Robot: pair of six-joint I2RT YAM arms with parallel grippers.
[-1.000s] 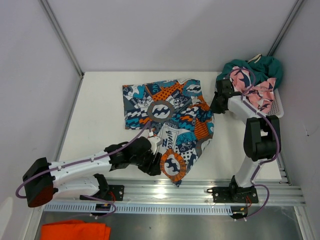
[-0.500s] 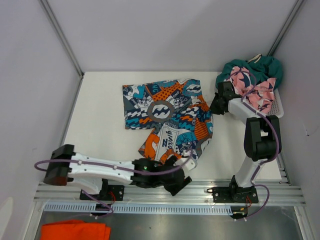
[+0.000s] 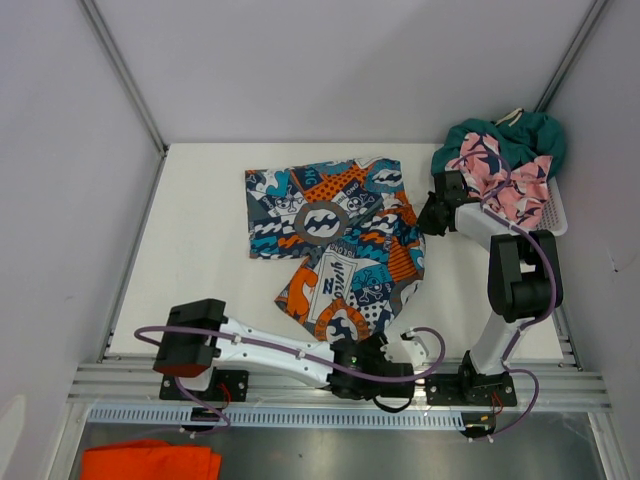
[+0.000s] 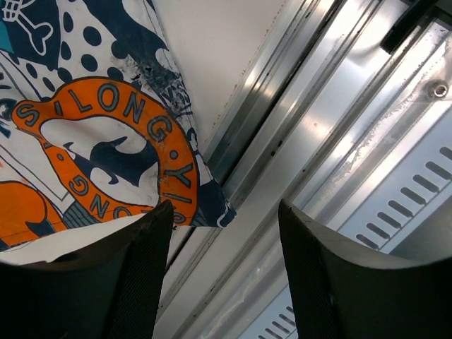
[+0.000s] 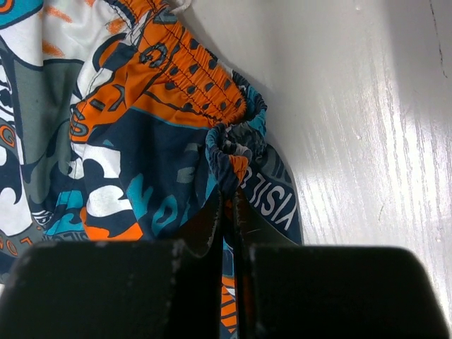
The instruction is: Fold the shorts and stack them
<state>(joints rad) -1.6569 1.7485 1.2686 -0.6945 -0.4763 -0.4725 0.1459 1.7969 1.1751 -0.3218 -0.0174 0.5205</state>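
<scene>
The blue/orange/white graphic print shorts (image 3: 335, 235) lie spread on the table's middle. My right gripper (image 3: 432, 215) is shut on their bunched waistband (image 5: 229, 159) at their right edge. My left gripper (image 3: 395, 352) is open and empty over the near metal rail (image 4: 332, 141), just right of the shorts' lower leg corner (image 4: 106, 152). The pink shark shorts (image 3: 512, 180) and the teal shorts (image 3: 520, 132) lie heaped in the basket at the back right.
The white mesh basket (image 3: 556, 212) stands against the right wall. An orange cloth (image 3: 150, 462) lies below the table's near edge at the left. The metal rail (image 3: 300, 385) runs along the near edge under my left arm.
My left arm has swung right along the near edge, away from the shorts' lower leg, and now hangs over the rail. The right gripper keeps its hold on the waistband.
</scene>
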